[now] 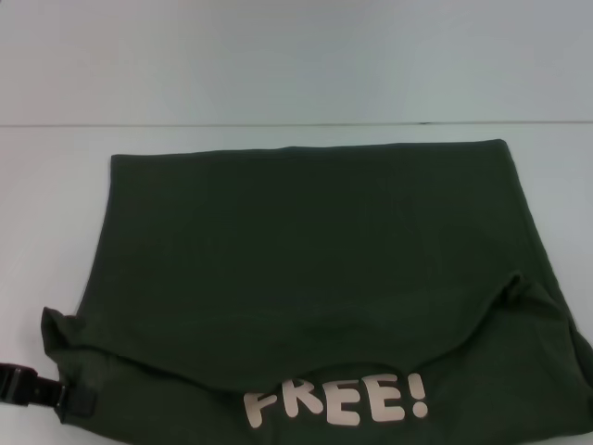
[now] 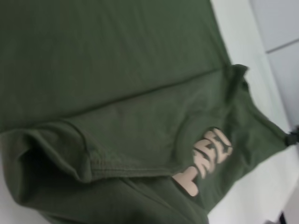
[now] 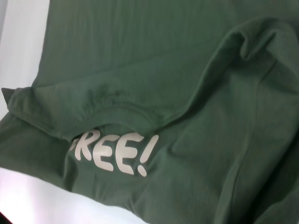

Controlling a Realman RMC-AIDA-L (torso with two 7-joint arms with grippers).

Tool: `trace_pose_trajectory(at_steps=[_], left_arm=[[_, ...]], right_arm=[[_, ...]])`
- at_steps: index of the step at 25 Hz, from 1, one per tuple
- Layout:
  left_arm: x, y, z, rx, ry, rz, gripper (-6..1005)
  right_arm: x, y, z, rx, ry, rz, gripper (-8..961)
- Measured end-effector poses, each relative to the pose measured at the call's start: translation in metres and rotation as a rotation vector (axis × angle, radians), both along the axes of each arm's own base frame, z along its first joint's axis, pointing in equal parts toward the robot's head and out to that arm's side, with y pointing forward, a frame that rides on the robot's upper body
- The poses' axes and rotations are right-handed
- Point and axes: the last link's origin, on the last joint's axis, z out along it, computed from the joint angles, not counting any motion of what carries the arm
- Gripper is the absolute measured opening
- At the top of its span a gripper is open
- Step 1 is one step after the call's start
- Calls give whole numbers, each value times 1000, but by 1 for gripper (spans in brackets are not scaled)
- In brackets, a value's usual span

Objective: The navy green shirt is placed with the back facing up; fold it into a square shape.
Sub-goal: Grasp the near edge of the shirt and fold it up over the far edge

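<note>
1. The green shirt [image 1: 306, 250] lies spread across the white worktop [image 1: 278, 74], its near part turned over so the cream lettering [image 1: 338, 400] shows.
2. The left hand [image 1: 37, 389] sits at the shirt's near left corner; its grip cannot be told. The right hand is out of view.
3. Best to draw the fold evenly and keep the edges aligned.

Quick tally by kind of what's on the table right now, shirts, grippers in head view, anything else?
Navy green shirt, partly folded, cream lettering showing: 1
Left gripper, black, at the shirt's near left corner: 1
Right gripper: 0 in view
White table: 1
Total: 3
</note>
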Motion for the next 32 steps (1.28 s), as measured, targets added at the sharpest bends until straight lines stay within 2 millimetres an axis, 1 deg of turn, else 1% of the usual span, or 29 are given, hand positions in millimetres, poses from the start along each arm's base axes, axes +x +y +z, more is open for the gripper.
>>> trace_pose_trajectory(at_steps=[3, 6, 7, 9, 11, 13, 15, 20, 22, 26, 28, 32], left_arm=[[3, -1, 1, -6, -23, -21, 24], [6, 5, 8, 46, -49, -25, 24], [7, 11, 14, 86, -65, -22, 24], [10, 21, 23, 149, -93, -4, 24], [10, 39, 31, 230, -111, 50, 24], [11, 59, 33, 300, -88, 109, 24], [13, 76, 31, 354, -66, 143, 24], [24, 119, 13, 450, -6, 182, 24], [24, 131, 5, 477, 50, 198, 23], [23, 147, -13, 516, 168, 223, 23], [23, 151, -14, 543, 190, 225, 23], [25, 162, -8, 624, 211, 221, 23]], right_arm=[[2, -4, 4, 29, 31, 0, 31], [-2, -1, 15, 106, 108, 23, 31], [-5, 2, 21, 146, 140, 34, 31], [-11, 12, 32, 235, 191, 48, 31], [-14, 27, 41, 344, 208, 40, 31], [-12, 46, 45, 443, 182, 11, 31], [-11, 66, 41, 522, 143, -17, 31], [-21, 115, 14, 641, 49, -32, 30], [-24, 133, 4, 695, -17, -33, 30], [-35, 156, -11, 762, -118, -5, 30], [-44, 166, -15, 786, -149, 23, 30], [-54, 179, -14, 840, -180, 42, 30]])
